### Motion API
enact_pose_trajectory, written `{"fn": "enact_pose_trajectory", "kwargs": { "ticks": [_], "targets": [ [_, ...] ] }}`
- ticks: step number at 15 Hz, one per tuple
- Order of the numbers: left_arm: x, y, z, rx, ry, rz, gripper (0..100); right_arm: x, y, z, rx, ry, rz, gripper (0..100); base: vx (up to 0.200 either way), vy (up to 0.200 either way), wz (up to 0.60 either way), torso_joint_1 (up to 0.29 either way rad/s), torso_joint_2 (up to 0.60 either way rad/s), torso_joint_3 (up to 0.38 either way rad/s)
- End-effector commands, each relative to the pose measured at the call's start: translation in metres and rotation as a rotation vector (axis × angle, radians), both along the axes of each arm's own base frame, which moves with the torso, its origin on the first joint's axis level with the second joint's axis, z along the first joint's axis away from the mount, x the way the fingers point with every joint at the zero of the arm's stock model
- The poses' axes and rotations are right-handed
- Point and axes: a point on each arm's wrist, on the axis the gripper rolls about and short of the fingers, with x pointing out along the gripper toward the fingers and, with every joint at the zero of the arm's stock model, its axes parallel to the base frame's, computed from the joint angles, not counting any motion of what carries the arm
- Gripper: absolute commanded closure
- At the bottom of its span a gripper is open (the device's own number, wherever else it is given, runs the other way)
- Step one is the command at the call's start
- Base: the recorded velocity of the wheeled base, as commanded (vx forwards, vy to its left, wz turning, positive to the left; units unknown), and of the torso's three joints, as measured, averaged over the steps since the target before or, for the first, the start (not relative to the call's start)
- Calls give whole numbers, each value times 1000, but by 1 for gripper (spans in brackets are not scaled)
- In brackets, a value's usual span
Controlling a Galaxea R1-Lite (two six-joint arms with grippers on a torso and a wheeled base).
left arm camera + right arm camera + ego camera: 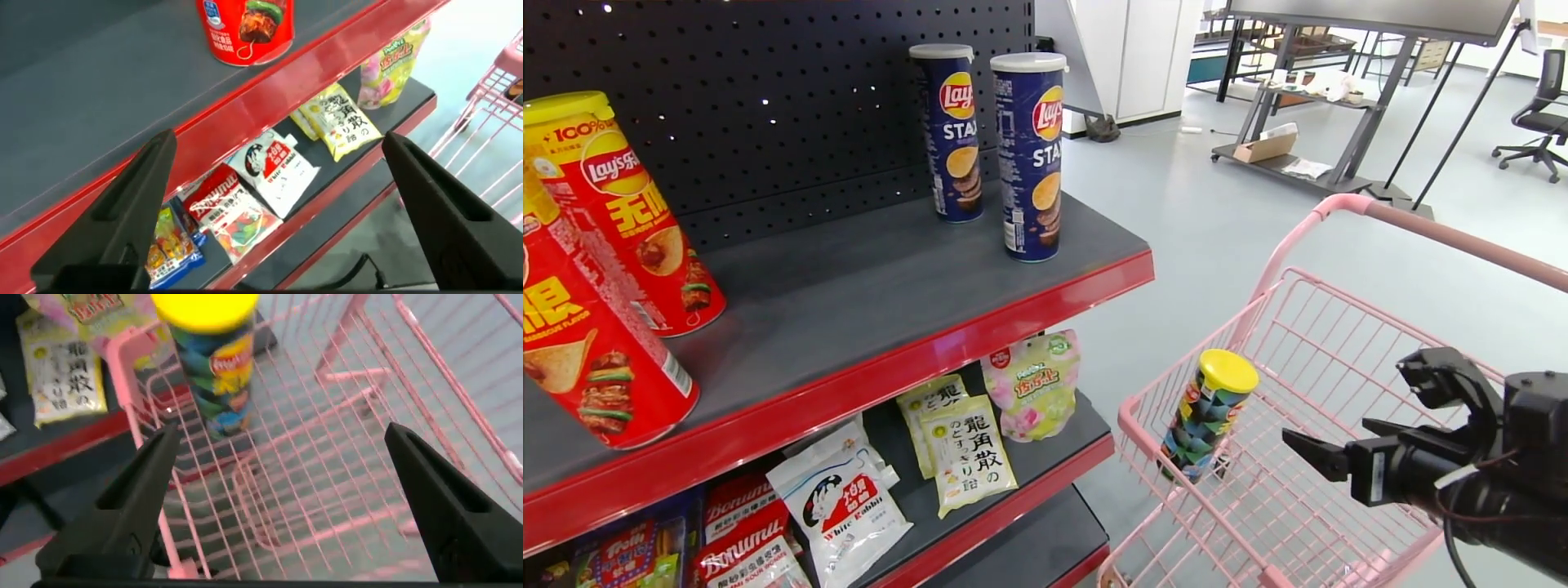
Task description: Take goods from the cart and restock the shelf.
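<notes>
A chip can (pixel 1207 416) with a yellow lid and a multicoloured label stands upright at the front left corner of the pink wire cart (pixel 1421 224). My right gripper (pixel 1347 404) hovers over the cart basket to the right of the can, open and empty. In the right wrist view the can (pixel 214 367) stands ahead of the open right gripper (pixel 278 449), apart from its fingers, inside the cart (pixel 343 498). My left gripper (pixel 278 143) is open and empty, in front of the shelf's red edge (pixel 270 86).
The grey upper shelf (pixel 890 269) holds two red chip cans (pixel 629 212) at the left and two blue cans (pixel 1031 155) at the right, with bare room between. Snack bags (pixel 968 449) lie on the lower shelf. Racks and an office chair (pixel 1535 122) stand far behind.
</notes>
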Motion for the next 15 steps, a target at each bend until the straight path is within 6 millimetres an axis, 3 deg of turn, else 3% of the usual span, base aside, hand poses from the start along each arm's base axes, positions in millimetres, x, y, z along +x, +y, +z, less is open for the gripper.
{"fn": "enact_pose_trajectory", "kwargs": {
  "ticks": [1,8,15],
  "targets": [
    [9,-2,0,11,47,5,0,18,19,-30,-12,88,58,0,0,0,0,0,0,0],
    [14,-3,-1,19,79,0,0,58,37,-59,-4,44,71,0,0,0,0,0,0,0],
    [16,-4,-1,21,86,0,0,87,46,-69,13,-13,72,0,0,0,0,0,0,0]
  ]
}}
